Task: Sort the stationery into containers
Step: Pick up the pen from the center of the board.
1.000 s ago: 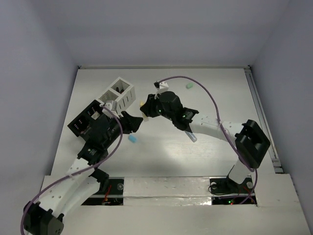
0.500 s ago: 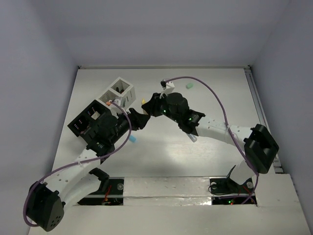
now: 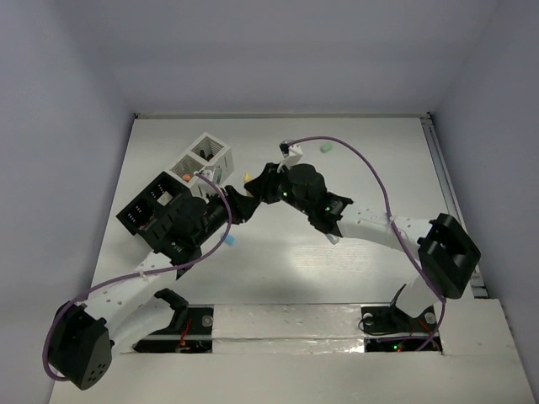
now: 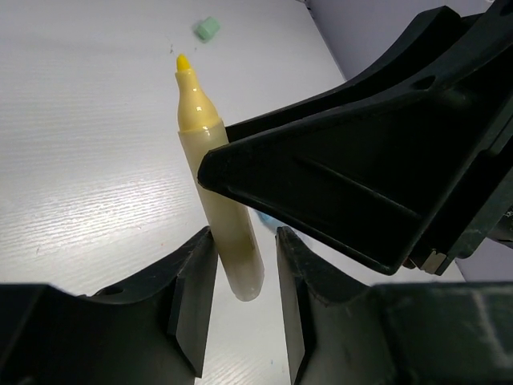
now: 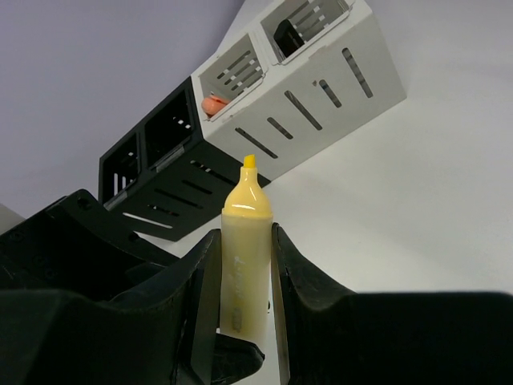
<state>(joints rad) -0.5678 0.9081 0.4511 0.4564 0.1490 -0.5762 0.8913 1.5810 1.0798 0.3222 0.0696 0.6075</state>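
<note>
My right gripper [image 3: 252,186] is shut on a yellow marker [image 5: 244,241], tip up, held above the table. My left gripper [image 4: 244,277] is open, its jaws on either side of the marker's [image 4: 210,172] lower end, with a gap on the right side. The two grippers meet just right of the white two-celled container [image 3: 205,160]. That container [image 5: 321,96] holds an orange piece [image 5: 215,103] in one cell and a black piece [image 5: 287,34] in the other. The black container [image 3: 150,202] lies beside it, partly hidden by my left arm.
A blue piece [image 3: 227,240] lies on the table under my left arm. A green piece [image 3: 325,148] lies far back, also in the left wrist view [image 4: 207,30]. A pale stick [image 3: 331,236] shows below my right forearm.
My left gripper has moved up and to the right to meet the right gripper, and its jaws now flank the marker's end. The right gripper shifted slightly to the right with the marker.
</note>
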